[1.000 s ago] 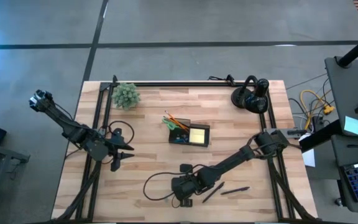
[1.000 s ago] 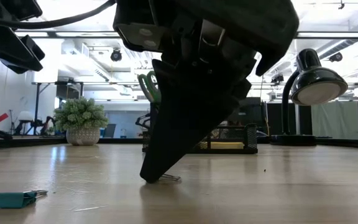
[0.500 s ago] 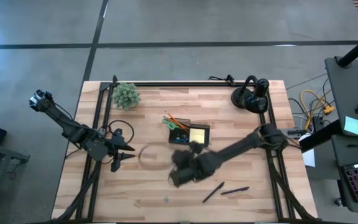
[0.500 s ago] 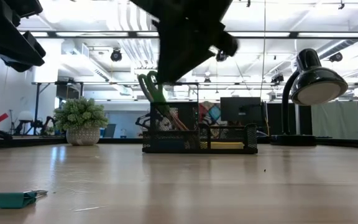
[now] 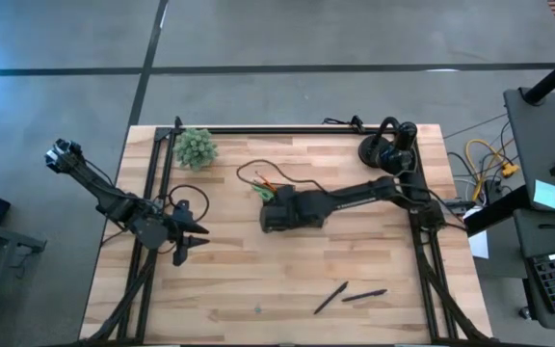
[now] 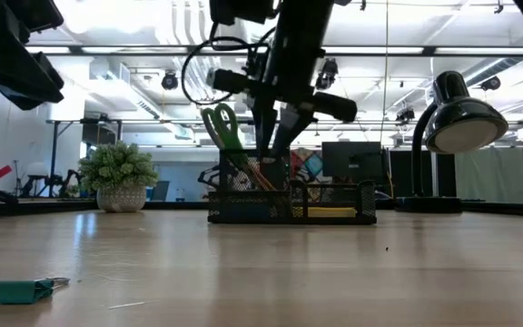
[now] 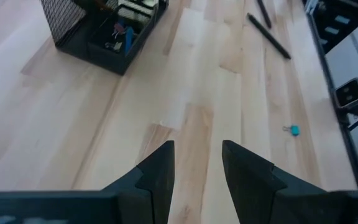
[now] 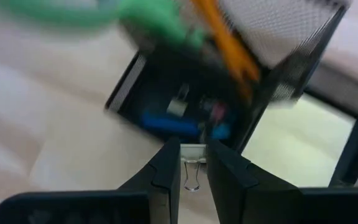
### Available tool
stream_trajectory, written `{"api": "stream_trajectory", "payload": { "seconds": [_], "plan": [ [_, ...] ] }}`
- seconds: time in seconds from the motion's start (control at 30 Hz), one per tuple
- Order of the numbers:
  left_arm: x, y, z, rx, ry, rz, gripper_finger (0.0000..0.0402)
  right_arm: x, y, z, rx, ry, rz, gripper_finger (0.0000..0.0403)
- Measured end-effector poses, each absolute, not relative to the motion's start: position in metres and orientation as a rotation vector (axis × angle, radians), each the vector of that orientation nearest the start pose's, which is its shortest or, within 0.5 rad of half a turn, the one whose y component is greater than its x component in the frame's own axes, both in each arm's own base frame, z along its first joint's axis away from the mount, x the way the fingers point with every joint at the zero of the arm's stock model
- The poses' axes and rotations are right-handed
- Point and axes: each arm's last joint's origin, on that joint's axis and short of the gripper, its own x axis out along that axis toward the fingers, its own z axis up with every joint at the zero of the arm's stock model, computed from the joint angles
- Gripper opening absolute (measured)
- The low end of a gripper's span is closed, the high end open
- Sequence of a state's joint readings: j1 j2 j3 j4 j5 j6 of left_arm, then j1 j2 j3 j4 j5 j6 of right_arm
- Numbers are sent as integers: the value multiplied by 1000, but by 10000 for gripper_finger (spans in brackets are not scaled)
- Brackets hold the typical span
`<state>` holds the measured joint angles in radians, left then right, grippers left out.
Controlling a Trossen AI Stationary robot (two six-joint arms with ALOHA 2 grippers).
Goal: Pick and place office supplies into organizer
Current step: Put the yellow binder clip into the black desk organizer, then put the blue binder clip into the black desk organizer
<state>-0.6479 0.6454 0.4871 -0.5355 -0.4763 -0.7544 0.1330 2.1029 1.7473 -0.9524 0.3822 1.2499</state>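
Movement: right gripper [image 5: 276,214] has swung from the table's near edge up to the black mesh desk organizer [image 5: 282,214] at mid-table, and now hangs directly over it.
Right gripper grip: fingers nearly closed, pinching a small silver metal binder clip [image 8: 193,172] just above the compartment holding small blue and pink pieces (the contents are blurred).
Left gripper: left gripper [image 5: 183,247] waits near the table's left side, fingers parted and holding nothing.
Organizer contents: green-handled scissors [image 6: 220,125] and orange pencils [image 5: 268,182] stand upright in the tall cup; a yellow sticky-note pad [image 6: 330,212] lies in the low tray.
Supplies on the table: two black pens [image 5: 347,297] lie near the front edge; a small teal binder clip [image 6: 19,291] lies alone on the wood, well apart from the organizer.
Surface: pale wooden plank tabletop [image 5: 239,280] with a black frame.
Other objects: small green potted plant [image 5: 196,146] at a far corner, black desk lamp [image 6: 457,118] at the other.
Room: bright hall with ceiling lights and monitors behind.
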Motion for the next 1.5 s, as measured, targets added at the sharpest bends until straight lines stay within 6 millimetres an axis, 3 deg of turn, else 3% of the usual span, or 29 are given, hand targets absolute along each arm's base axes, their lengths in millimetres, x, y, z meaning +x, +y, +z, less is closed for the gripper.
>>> {"api": "stream_trajectory", "payload": {
  "seconds": [0.23, 0.53, 0.9, 1.03, 1.17, 1.3, 1.5],
  "plan": [
    [113, -68, 222, -343, 598, 97, 120, 430, 23, 207, 705, 941, -944, 61],
    [112, -66, 220, -338, 589, 152, 120, 435, 21, 190, 723, 979, -925, 69],
    [113, -63, 222, -319, 534, 222, 141, 437, 20, 187, 704, 973, -940, 172],
    [113, -64, 222, -321, 536, 218, 142, 440, 36, 196, 639, 1026, -801, 197],
    [113, -64, 221, -329, 552, 196, 142, 442, 75, 207, 602, 1104, -565, 203],
    [113, -66, 221, -348, 587, 146, 142, 438, 107, 211, 798, 1166, -485, 203],
    [113, -69, 220, -368, 632, 84, 142, 438, 124, 205, 1103, 1106, -621, 203]
  ]
}}
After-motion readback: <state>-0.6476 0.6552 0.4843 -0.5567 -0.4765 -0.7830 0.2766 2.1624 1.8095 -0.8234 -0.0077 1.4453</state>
